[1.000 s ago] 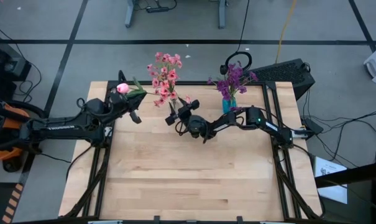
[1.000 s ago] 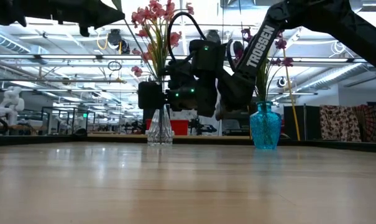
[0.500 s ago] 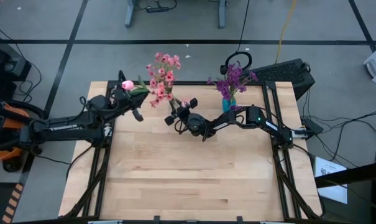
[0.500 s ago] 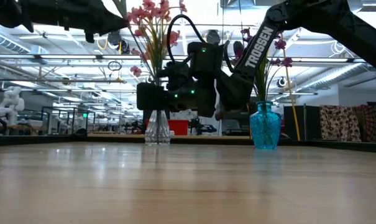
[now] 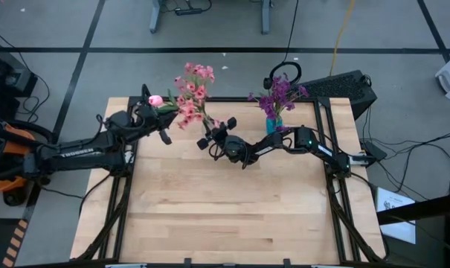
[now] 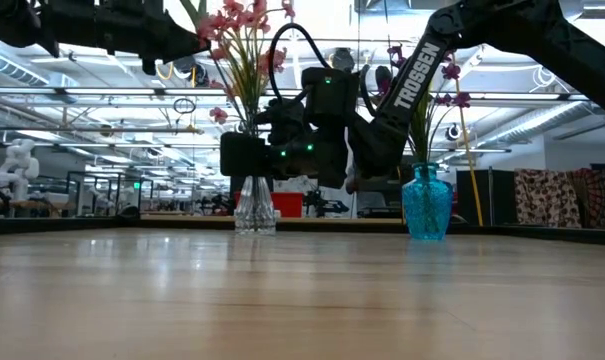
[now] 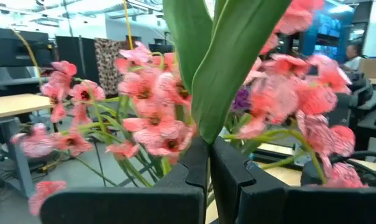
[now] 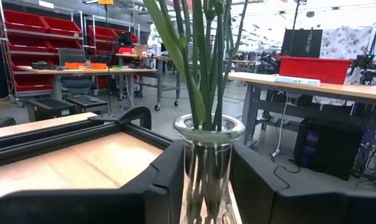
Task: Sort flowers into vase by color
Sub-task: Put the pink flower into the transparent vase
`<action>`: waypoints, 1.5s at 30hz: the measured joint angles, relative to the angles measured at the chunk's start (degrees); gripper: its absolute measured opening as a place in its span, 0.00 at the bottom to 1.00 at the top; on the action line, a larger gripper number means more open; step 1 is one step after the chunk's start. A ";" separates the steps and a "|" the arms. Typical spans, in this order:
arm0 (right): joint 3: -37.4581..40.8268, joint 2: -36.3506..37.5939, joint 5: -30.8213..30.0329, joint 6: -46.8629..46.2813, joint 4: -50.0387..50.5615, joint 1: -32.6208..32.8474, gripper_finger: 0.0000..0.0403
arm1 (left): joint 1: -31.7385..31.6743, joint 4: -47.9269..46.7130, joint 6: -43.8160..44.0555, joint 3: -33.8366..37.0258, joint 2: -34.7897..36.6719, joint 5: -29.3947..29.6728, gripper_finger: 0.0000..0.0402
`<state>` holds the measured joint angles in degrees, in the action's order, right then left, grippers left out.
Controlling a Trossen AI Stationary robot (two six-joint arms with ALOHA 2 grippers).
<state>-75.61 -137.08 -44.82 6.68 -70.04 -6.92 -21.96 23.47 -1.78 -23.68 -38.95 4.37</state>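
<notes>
My left gripper hangs over the table's far left corner, shut on a pink tulip whose bud leans back to the left above the gripper, close beside the pink blossoms. Those sprays stand with their stems in a clear glass vase near the far edge. My right gripper is level at that vase, shut on it. Purple sprays stand in a blue vase to the right. In the left wrist view, green tulip leaves rise from my left gripper, with pink blossoms behind them. My left gripper pinches the tulip between its two fingers at the base of the leaves. The tulip is lifted clear of the table, with leaves and bud rising above the fingertips. My right gripper has the clear vase's body below the rim between its two fingers, coming level from the table's near-right side. The vase stands upright with its base on the table.
The blue vase stands by the right arm's forearm. Headphones and a black box lie past the far edge. The near half of the wooden table is bare.
My left gripper, still shut on the tulip, has moved toward the table's right and far edges, carrying the bud closer to the pink blossoms. My right gripper has stayed on the clear vase.
</notes>
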 joint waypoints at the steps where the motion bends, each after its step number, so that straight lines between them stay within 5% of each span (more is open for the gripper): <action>1: 0.00 0.00 0.04 0.00 0.00 -0.01 0.25 | -0.41 0.08 0.00 -0.02 -0.30 -1.00 0.03; 12: -0.07 0.00 0.03 -0.19 0.11 0.00 0.24 | -4.09 0.24 -0.04 -2.85 -7.53 -8.81 0.03; 33: -0.11 0.04 0.26 -2.60 1.66 0.00 0.24 | -5.27 1.91 0.89 -2.75 -13.98 -8.60 0.04; 38: -0.11 0.04 0.24 -2.75 1.68 0.00 0.24 | -5.44 1.96 2.99 -2.75 -13.96 -8.66 0.16; 45: -0.11 0.04 0.24 -2.82 1.68 0.00 0.24 | -5.42 -0.03 2.95 -2.75 -11.82 -8.67 0.48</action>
<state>-75.72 -137.03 -44.58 3.86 -68.36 -6.92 -27.38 23.45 1.17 -26.44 -50.77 -4.30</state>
